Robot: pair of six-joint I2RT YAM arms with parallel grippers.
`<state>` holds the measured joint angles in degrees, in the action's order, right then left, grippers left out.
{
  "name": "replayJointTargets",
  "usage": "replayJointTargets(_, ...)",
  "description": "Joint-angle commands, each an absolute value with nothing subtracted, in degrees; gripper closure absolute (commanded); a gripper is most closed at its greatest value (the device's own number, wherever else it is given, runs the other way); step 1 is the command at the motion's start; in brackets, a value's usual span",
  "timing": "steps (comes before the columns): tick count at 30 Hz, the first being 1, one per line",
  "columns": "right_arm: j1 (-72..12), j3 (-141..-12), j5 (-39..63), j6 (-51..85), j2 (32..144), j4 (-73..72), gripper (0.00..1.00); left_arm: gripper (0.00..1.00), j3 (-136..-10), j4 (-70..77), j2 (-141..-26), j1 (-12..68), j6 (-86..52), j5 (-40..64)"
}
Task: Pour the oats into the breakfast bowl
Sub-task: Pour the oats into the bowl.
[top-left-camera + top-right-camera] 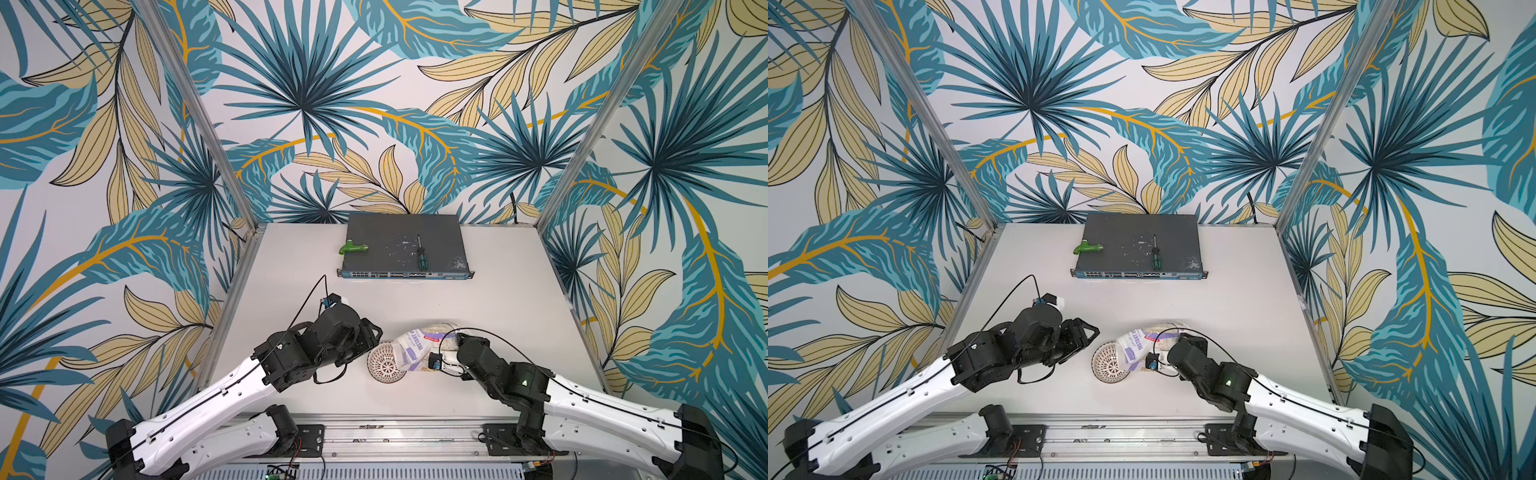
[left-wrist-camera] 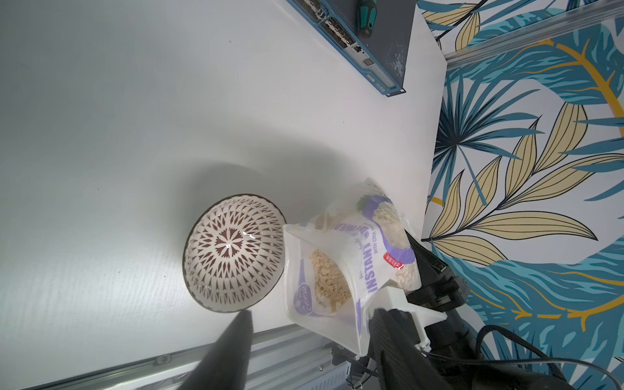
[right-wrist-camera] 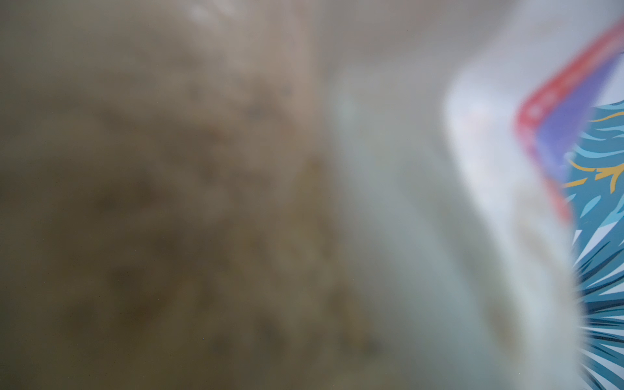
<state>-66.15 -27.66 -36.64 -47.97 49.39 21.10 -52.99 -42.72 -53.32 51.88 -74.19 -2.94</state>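
The breakfast bowl [image 1: 386, 365] [image 1: 1108, 362] stands upright near the table's front; in the left wrist view its inside [image 2: 233, 251] shows only the dark lattice pattern. The oats pouch [image 1: 415, 345] [image 1: 1138, 345] [image 2: 351, 263] leans over the bowl's right rim, its open mouth turned towards the bowl, with beige flakes [image 2: 329, 280] showing inside. My right gripper [image 1: 451, 345] is shut on the pouch's right-hand end. The pouch fills and blurs the right wrist view [image 3: 236, 202]. My left gripper [image 1: 371, 336] [image 2: 312, 326] stands open just left of the bowl, holding nothing.
A grey network switch [image 1: 405, 249] lies at the back of the table, with a green fitting [image 1: 352, 248] and a green-handled screwdriver [image 1: 421, 253] on it. An aluminium rail [image 1: 374, 432] runs along the front edge. Patterned walls close in both sides.
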Motion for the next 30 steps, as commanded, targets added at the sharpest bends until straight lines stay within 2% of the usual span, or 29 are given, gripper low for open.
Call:
replayJointTargets(1,-66.84,-30.73,-42.66,-48.51,49.27,13.63,1.0,0.4,-52.15,-41.03,-54.14,52.42,-75.1,-4.16)
replayJointTargets(15,-69.0,-31.99,-47.08,-50.23,52.03,11.59,1.0,0.4,-47.02,-35.52,-54.38,53.86,-80.96,-2.16)
replayJointTargets(30,-70.64,-32.48,-49.86,-52.03,54.51,10.66,1.0,0.4,-42.98,-32.96,-52.84,55.44,-85.71,-4.61)
